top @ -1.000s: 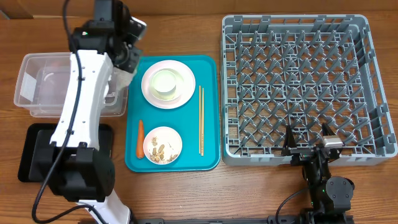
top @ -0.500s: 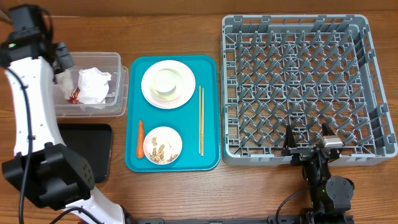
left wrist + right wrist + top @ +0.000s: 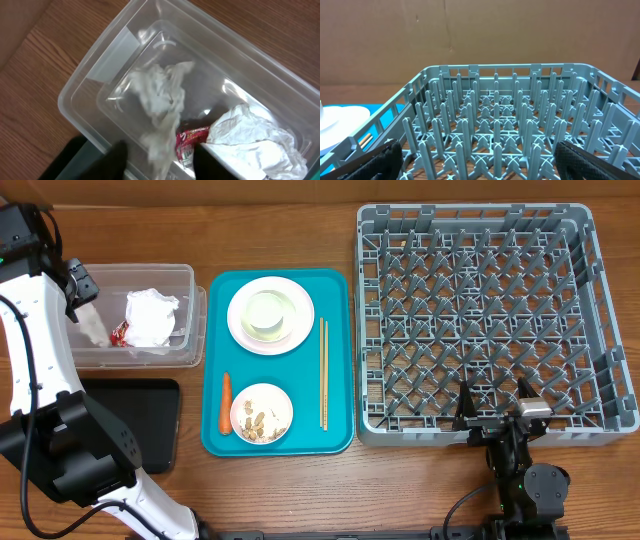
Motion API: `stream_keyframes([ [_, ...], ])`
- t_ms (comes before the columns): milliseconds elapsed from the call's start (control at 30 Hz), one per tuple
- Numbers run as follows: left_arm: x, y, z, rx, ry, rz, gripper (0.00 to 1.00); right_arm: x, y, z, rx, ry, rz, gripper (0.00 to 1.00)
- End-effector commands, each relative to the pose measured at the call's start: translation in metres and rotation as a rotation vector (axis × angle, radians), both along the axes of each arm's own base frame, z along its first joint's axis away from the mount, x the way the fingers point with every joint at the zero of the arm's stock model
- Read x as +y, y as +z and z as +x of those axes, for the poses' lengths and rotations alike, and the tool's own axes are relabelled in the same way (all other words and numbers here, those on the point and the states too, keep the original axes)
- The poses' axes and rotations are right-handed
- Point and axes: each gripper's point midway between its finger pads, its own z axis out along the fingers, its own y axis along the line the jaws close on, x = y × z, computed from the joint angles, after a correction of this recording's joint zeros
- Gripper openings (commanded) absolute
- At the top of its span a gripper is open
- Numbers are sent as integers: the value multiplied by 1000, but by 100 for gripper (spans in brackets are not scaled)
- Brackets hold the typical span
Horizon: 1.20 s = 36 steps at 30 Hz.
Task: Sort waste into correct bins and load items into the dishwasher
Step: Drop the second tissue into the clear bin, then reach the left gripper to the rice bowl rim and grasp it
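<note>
My left gripper (image 3: 84,288) (image 3: 162,162) hovers over the left end of the clear tub (image 3: 196,290) (image 3: 80,85), jaws apart. A blurred piece of white tissue (image 3: 159,97) (image 3: 92,326) hangs loose between and below its fingers, over the tub. A larger crumpled tissue (image 3: 150,315) (image 3: 255,135) and a red wrapper (image 3: 120,332) (image 3: 189,142) lie in the tub. On the teal tray (image 3: 335,435) sit a plate with a bowl (image 3: 270,315), a bowl of peanuts (image 3: 261,413), a carrot (image 3: 226,402) and chopsticks (image 3: 323,372). My right gripper (image 3: 495,412) (image 3: 480,162) stands open at the grey rack's (image 3: 480,320) (image 3: 495,110) front edge.
The black tray (image 3: 130,425) lies on the table just in front of the clear tub, beside the left arm's base. Brown cardboard walls off the far side behind the rack (image 3: 470,30).
My left arm swung left from the tub's right side to its left end. Its jaws have parted and the tissue piece hangs loose over the tub. The right arm is unmoved.
</note>
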Motion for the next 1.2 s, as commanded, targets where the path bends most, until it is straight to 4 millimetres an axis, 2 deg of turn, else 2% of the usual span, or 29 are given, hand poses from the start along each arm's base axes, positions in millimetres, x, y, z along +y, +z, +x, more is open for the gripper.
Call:
stream_keyframes([
  [0,5,4,3,-14,19,13,79,0,-1,0,-8,2,0,100],
  [133,1,9,3,-25,11,8,89,0,-1,0,-8,2,0,100],
  [367,-66,30,-1,-31,-133,-107,91,0,-1,0,-8,2,0,100],
  [467,-102,31,-11,24,-200,-132,91,0,-1,0,-8,2,0,100],
  [733,-218,22,-32,194,-457,-184,90,0,-1,0,-8,2,0,100],
  [800,-253,19,-41,233,-547,-201,91,0,-1,0,-8,2,0,100],
  [933,-306,17,-61,303,-688,-189,91,0,-1,0,-8,2,0,100],
  [1100,-356,12,-90,380,-810,-197,91,0,-1,0,-8,2,0,100],
  [1167,-377,4,-108,430,-869,-219,89,0,-1,0,-8,2,0,100],
])
